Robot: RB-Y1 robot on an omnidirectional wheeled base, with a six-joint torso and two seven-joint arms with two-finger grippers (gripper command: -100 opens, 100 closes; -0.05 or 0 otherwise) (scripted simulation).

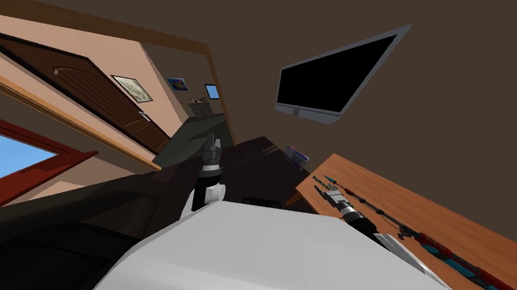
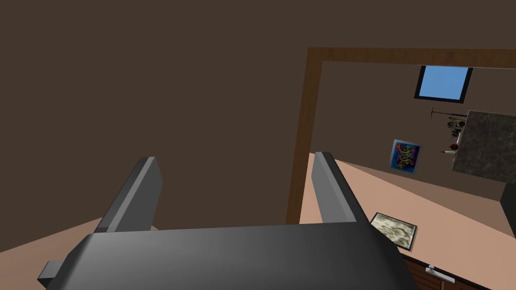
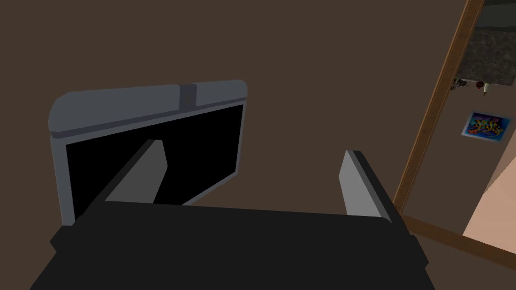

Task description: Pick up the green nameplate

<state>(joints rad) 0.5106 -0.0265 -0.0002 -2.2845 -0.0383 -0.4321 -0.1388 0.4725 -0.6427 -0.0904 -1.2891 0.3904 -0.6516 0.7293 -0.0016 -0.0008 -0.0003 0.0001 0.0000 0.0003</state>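
Dark brown wall ahead, black-screened monitor hung on it, wooden table low on the right. Both arms up and aimed at the wall: left claw with fingers apart and nothing between, right claw likewise spread and empty, facing the monitor.

As for the green nameplate, not made out for certain. Possibly one of the small teal-green bits on the table's near corner, just beside the right claw, but too small to tell.

Likely trouble: reaching down with neither wrist camera on the table, so closing on the wrong piece. Or brushing the long dark rod-like clutter alongside and knocking it off the edge.

No brand or label legible anywhere. Colourful poster with swirls, perhaps lettering, unreadable.
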